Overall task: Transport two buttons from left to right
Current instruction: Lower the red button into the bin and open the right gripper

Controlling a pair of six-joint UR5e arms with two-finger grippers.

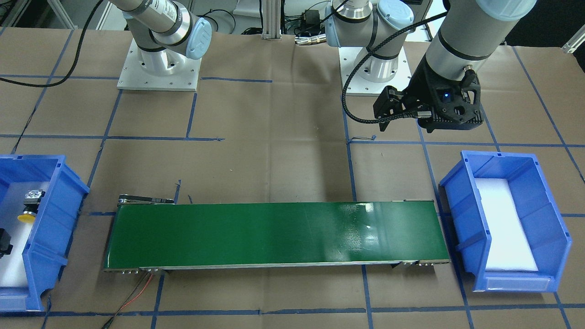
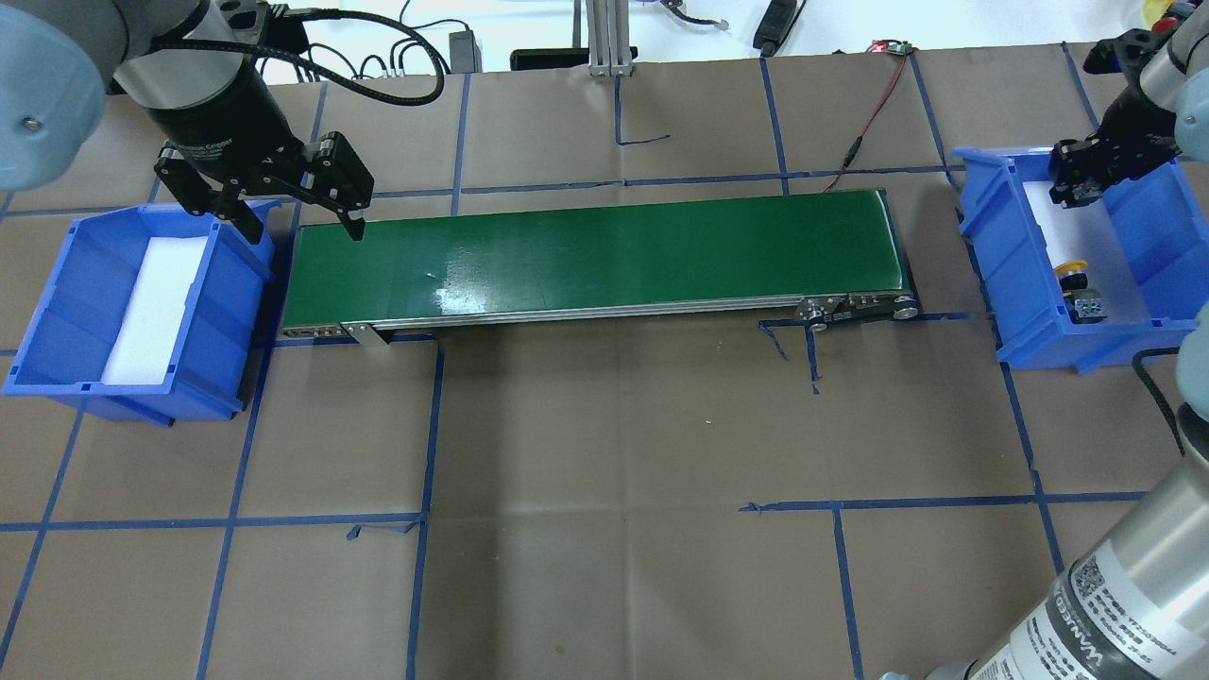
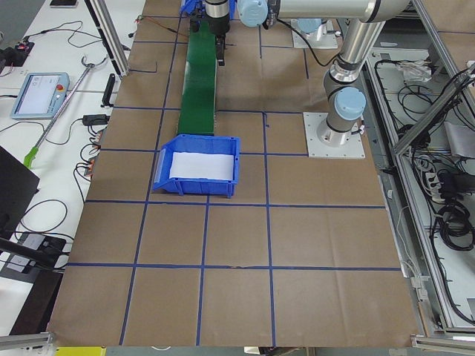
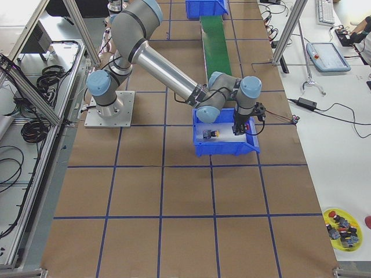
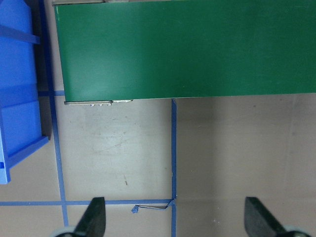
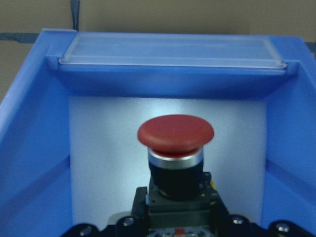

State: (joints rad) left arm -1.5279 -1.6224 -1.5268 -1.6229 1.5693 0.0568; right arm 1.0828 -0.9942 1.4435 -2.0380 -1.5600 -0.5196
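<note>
The red button (image 6: 175, 148), red mushroom cap on a black block body, is on its side in my right gripper (image 2: 1077, 184), which is shut on its body low inside the right blue bin (image 2: 1001, 255), above the white pad. The yellow button (image 2: 1077, 279) lies on its side on that pad, nearer the robot; it also shows in the front view (image 1: 29, 205). My left gripper (image 5: 175, 219) is open and empty, hanging above the table by the left end of the green conveyor belt (image 2: 595, 255).
The left blue bin (image 2: 57, 312) holds only a white foam pad. The conveyor spans between the two bins. Blue tape lines cross the brown table cover. A red-black cable (image 2: 874, 104) runs to the belt's far right end.
</note>
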